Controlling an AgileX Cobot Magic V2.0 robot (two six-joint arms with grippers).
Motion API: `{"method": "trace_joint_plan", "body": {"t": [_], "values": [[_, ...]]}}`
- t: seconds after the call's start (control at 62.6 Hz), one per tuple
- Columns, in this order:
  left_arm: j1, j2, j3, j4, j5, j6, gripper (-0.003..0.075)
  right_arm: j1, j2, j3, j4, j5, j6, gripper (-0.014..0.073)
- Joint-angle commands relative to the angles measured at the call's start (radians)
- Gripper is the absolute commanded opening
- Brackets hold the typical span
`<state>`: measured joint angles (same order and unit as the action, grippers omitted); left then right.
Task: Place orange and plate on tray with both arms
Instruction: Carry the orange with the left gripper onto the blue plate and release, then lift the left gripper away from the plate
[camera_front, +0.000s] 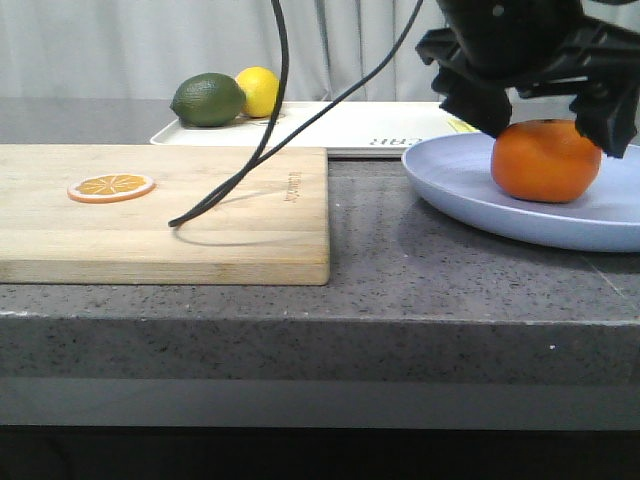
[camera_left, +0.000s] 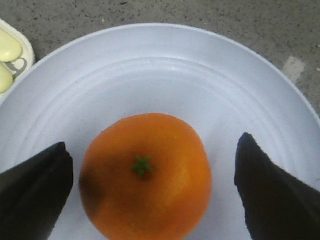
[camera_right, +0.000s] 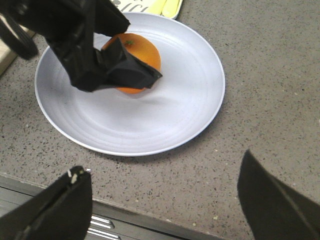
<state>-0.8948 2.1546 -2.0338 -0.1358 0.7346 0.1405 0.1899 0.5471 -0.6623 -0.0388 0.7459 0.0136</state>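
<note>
One orange (camera_front: 545, 160) is sitting on the plate (camera_front: 470, 185) near the bench's right front edge, the left gripper (camera_left: 152, 180) hanging spread around it without touching; the right gripper (camera_right: 165, 200) is hovering spread beside the plate, tray (camera_front: 350, 135) behind.

Kitchen-like setup, speckled grey stone countertop (camera_front: 400, 250), wooden cutting board (camera_front: 160, 215), curtain backdrop (camera_front: 120, 45)

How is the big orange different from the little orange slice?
The orange is whole and round; the slice is thin and flat. The orange sits on the plate, the slice lies on the cutting board. The left gripper is open around the orange; nothing is near the slice. Both are bright orange.
</note>
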Motion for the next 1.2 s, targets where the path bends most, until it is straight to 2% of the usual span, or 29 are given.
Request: {"method": "trace_joint_plan", "body": {"t": [0.0,0.383,0.782,1.038,1.181], "values": [[0.004,-0.142,-0.034,-0.008,-0.013,-0.013,0.0642,0.004,0.012,-0.03,-0.011,-0.065,-0.007,0.0604],[0.177,-0.418,0.009,0.014,0.241,-0.073,0.064,0.004,0.012,-0.03,-0.011,-0.103,-0.007,0.0604],[0.328,-0.821,0.546,0.044,0.108,-0.073,0.064,0.004,0.012,-0.029,-0.011,-0.175,-0.007,0.0604],[0.451,-1.081,0.842,0.045,0.081,-0.073,0.064,0.004,0.012,-0.026,-0.011,-0.17,-0.007,0.0604],[0.48,-1.229,0.975,0.045,0.081,-0.073,0.064,0.004,0.012,-0.025,-0.011,-0.154,-0.007,0.0604]]}}
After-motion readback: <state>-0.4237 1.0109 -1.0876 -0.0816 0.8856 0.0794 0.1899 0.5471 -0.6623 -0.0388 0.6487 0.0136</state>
